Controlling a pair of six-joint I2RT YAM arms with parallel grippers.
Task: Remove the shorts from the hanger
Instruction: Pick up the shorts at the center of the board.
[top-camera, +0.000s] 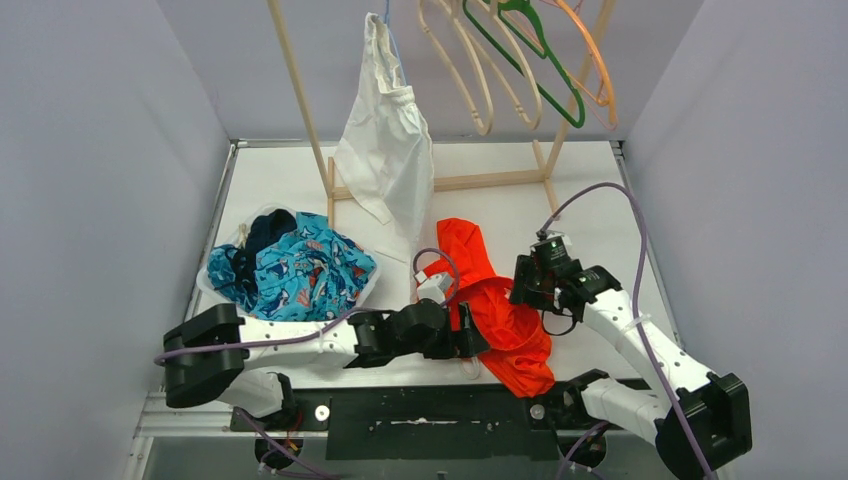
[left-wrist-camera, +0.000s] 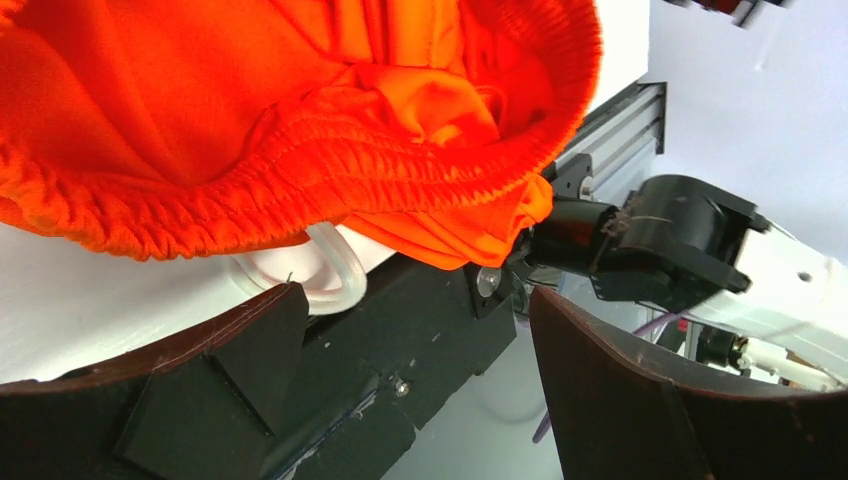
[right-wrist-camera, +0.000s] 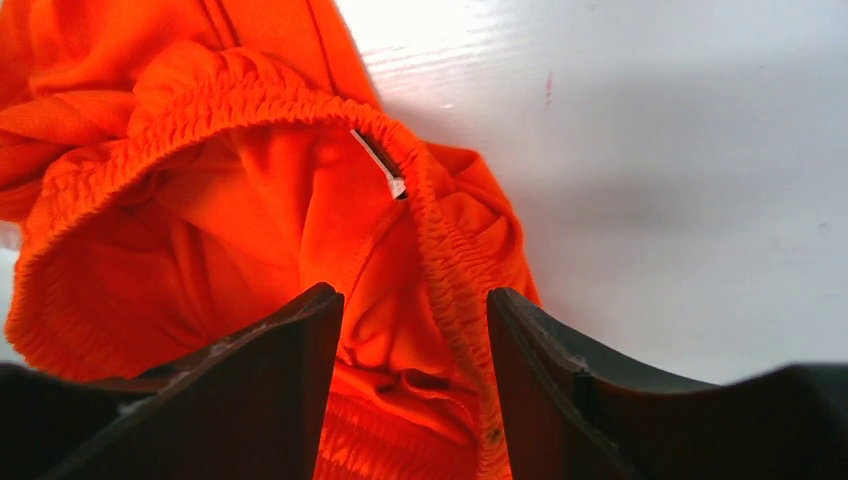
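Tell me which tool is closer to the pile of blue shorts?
Left. The left tool sits between the pile and the orange shorts; the right tool is beyond those shorts.

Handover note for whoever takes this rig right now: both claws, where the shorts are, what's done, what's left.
Left claw: open, empty, beside the waistband of the orange shorts.
Right claw: open, straddling that waistband, apparently not clamped.
Orange shorts lie on the table between the arms. A pale hanger loop shows under them, so they seem not yet freed.
Done: pile of shorts at the left; empty hangers on the rack.
Left: pull the hanger out. A white garment hangs on the rack.
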